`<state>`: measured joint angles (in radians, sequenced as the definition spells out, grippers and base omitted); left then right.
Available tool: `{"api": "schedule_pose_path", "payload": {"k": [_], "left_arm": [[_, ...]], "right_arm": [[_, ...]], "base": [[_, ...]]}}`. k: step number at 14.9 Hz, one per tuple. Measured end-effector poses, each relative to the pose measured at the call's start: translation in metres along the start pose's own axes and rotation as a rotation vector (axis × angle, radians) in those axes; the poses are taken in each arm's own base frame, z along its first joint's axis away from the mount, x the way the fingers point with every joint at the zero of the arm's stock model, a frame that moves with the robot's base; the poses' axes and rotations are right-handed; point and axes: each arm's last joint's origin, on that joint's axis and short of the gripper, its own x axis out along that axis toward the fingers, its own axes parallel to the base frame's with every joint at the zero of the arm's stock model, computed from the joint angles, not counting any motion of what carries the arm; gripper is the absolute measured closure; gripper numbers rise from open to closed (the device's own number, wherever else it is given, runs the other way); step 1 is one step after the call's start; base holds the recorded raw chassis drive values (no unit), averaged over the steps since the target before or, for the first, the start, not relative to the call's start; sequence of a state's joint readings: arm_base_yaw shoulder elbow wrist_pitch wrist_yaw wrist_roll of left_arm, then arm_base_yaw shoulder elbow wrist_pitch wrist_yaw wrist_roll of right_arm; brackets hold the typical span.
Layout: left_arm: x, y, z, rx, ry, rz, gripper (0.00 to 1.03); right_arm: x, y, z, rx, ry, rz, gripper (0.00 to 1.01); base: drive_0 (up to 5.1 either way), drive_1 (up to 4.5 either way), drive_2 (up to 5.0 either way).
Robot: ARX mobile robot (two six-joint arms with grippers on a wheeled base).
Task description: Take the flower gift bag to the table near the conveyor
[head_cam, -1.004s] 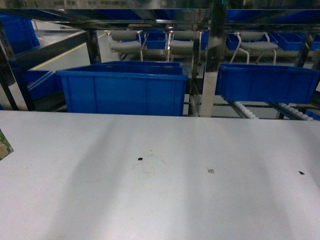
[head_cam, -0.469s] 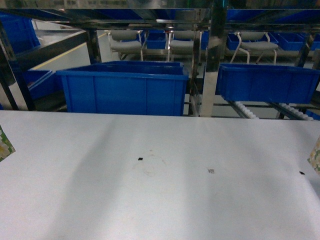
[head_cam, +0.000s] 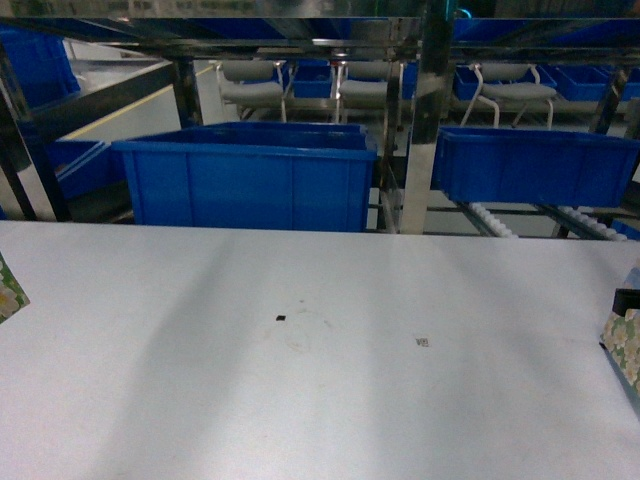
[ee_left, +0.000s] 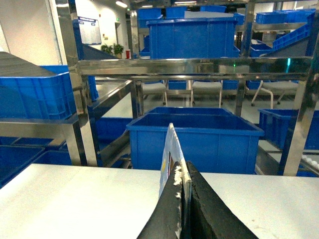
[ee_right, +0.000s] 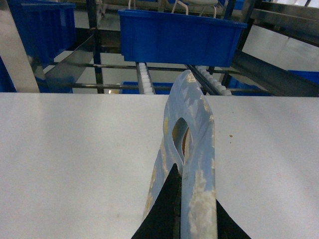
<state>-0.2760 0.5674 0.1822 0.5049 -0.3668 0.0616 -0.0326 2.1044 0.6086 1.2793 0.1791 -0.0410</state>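
**Both grippers pinch floral bags above the white table**

The right gripper (ee_right: 178,209) is clamped on the top edge of a flower gift bag (ee_right: 192,149); its 2 dark fingers meet on the pale blue, cream-flowered paper just below the cut-out handle hole. From the right wrist the bag stands upright over the table (ee_right: 75,164), edge-on to the camera. In the head view only a corner of this bag (head_cam: 626,340) shows at the right border, level with the tabletop (head_cam: 300,400); whether its base touches the surface cannot be told.

The left gripper (ee_left: 183,209) is likewise closed on a second bag (ee_left: 170,159), a thin upright sheet edge with white and blue print. A sliver of it (head_cam: 8,290) peeks in at the head view's left border.

Beyond the table's far edge stands the conveyor (head_cam: 420,120), its steel frame carrying white rollers (ee_right: 145,77) and 2 blue bins (head_cam: 250,180), (head_cam: 535,165). Grey chairs (head_cam: 520,92) sit behind.
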Motion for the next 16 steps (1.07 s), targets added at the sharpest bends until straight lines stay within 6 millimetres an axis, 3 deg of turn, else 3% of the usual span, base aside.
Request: {"api": "schedule_pose_path", "payload": {"k": [4, 8, 13, 14, 16], "left_arm": [[0.000, 0.000, 0.000, 0.000, 0.000, 0.000, 1.01], [0.000, 0.000, 0.000, 0.000, 0.000, 0.000, 1.01], [0.000, 0.000, 0.000, 0.000, 0.000, 0.000, 1.01], [0.000, 0.000, 0.000, 0.000, 0.000, 0.000, 1.01], [0.000, 0.000, 0.000, 0.000, 0.000, 0.000, 1.01]], "right_arm": [[0.012, 0.006, 0.000, 0.032, -0.014, -0.029, 0.99], [0.000, 0.018, -0.017, 0.027, 0.039, -0.007, 0.99], [-0.029, 0.014, -0.041, 0.000, 0.162, -0.061, 0.39], [-0.035, 0.011, -0.035, 0.005, 0.152, -0.093, 0.28], [-0.044, 0.007, -0.005, 0.016, 0.050, -0.141, 0.04]], "base": [[0.0, 0.00, 0.0], [0.0, 0.00, 0.0], [0.0, 0.00, 0.0], [0.0, 0.00, 0.0], [0.0, 0.00, 0.0]]}}
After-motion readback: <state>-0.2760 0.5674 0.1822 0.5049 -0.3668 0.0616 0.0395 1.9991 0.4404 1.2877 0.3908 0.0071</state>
